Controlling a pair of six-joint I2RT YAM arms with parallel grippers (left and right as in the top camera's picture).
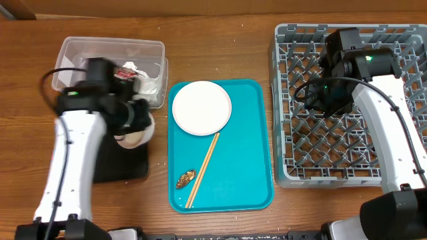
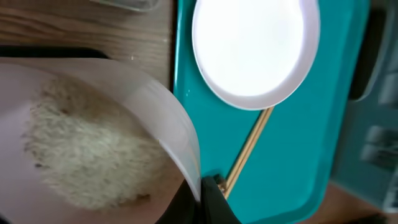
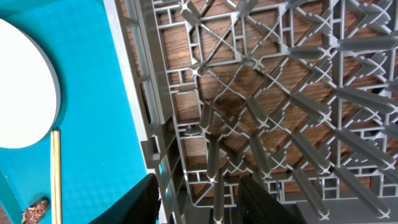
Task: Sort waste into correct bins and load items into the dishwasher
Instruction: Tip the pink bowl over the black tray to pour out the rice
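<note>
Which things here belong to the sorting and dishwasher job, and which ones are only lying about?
Job: bowl of rice, plate, chopsticks, food scrap, wrapper, clear tub, black tray, dish rack.
Lying about: teal tray.

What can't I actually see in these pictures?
Black tray: overhead, the left arm and bowl cover most of it; contents unclear.
Clear tub: overhead, the left arm hides part of its inside.
Dish rack: overhead, the right arm hides some slots.
Brown scrap: right wrist view, cut off by the bottom edge.
</note>
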